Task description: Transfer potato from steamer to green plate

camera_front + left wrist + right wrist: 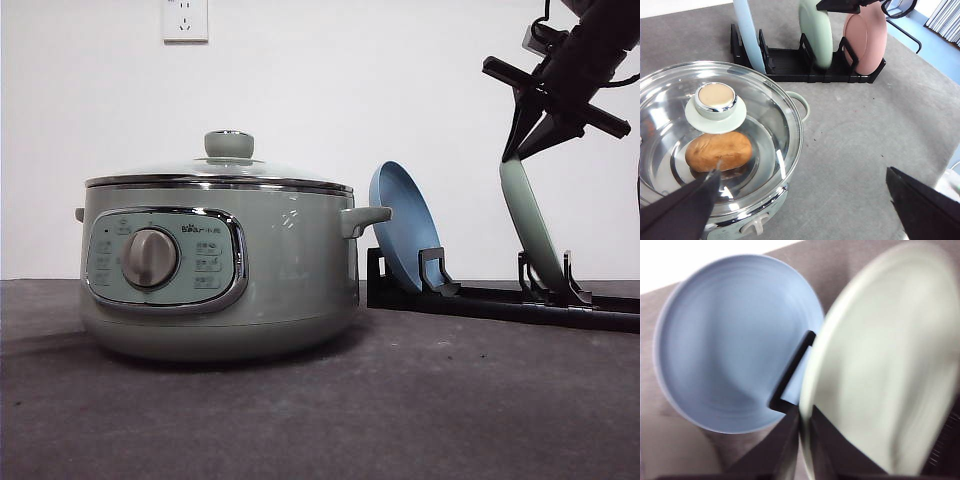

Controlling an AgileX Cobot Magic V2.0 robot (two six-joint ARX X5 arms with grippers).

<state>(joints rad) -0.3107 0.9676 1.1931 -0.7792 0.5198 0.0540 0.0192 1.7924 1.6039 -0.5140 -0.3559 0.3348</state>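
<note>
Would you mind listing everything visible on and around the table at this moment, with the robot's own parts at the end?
steamer: one, pale sage green with silver dial, on the table's left, glass lid on.
potato: one, orange-brown, inside the steamer under the lid.
plate rack: one, black, behind and right of the steamer.
blue plate: one, light blue, on edge in the rack nearest the steamer.
green plate: one, pale mint, on edge in the rack's middle slot.
pink plate: one, pink, on edge at the rack's far end.
wall socket: one, white, on the wall.
table: one, dark grey.
left gripper: black, open, above the steamer.
right gripper: black, closed on the green plate's rim.
</note>
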